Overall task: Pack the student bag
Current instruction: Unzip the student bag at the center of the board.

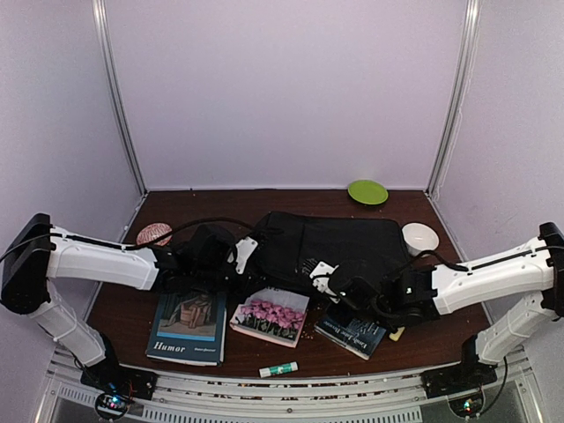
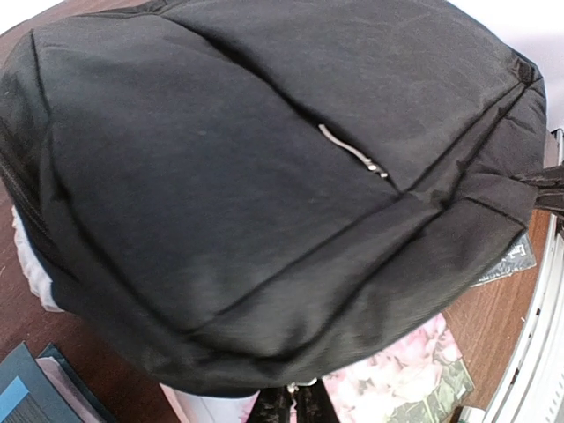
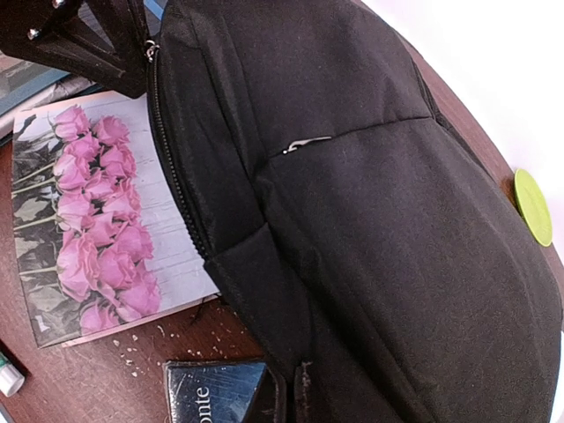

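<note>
Top view: high at the near side of the table (image 1: 432, 339), looking down across it. Wrist views: close, facing the bag (image 2: 264, 176) from opposite sides; both show the rose book (image 3: 106, 211).

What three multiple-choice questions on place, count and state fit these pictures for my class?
1. Where is the green plate? A) at the far edge of the table, beyond the student bag B) on a book C) inside the bag
2. How many books lie on the table? A) one B) three C) five
3. The books are: A) packed B) standing upright C) lying flat outside the bag
1A, it sits behind the bag; 2B, three covers show near the front; 3C, all rest flat on the wood.
</note>
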`<state>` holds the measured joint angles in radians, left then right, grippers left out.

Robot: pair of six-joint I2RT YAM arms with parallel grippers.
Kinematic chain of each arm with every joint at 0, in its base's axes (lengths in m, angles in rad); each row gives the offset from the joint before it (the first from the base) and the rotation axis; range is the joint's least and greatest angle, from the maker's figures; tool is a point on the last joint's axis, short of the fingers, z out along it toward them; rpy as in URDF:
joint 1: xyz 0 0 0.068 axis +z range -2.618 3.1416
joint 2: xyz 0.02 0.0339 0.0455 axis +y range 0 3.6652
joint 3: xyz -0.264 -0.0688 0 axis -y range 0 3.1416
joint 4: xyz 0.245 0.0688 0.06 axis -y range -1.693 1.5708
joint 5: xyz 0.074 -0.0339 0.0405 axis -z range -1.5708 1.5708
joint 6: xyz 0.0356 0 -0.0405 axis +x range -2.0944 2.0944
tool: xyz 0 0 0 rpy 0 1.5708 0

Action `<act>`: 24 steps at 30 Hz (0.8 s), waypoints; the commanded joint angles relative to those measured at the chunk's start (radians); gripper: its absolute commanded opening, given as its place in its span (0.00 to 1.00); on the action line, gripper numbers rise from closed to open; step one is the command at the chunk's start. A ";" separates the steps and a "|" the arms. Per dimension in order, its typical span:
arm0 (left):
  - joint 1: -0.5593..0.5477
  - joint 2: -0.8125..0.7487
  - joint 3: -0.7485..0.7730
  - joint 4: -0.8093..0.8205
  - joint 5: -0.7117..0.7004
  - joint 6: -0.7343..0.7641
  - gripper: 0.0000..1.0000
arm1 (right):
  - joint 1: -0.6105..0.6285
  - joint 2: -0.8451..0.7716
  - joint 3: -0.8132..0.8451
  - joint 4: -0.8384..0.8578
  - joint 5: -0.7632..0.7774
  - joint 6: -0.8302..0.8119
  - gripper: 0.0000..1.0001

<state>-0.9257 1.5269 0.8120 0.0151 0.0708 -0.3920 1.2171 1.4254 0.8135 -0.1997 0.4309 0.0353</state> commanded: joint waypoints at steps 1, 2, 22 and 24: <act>0.083 -0.014 0.000 -0.078 -0.140 0.000 0.00 | -0.007 -0.058 -0.052 -0.108 0.108 0.077 0.00; 0.090 -0.012 0.002 -0.079 -0.140 -0.001 0.00 | -0.007 -0.064 -0.055 -0.107 0.109 0.080 0.00; 0.210 -0.073 -0.033 -0.096 -0.131 -0.033 0.00 | -0.007 -0.055 -0.048 -0.102 0.079 0.101 0.00; 0.210 -0.055 -0.029 -0.076 -0.119 -0.044 0.00 | -0.009 -0.044 -0.026 -0.113 0.048 0.110 0.05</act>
<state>-0.7570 1.4551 0.7921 -0.0544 0.0444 -0.4026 1.2198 1.3754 0.7761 -0.2115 0.4381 0.1081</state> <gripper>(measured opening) 0.005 0.006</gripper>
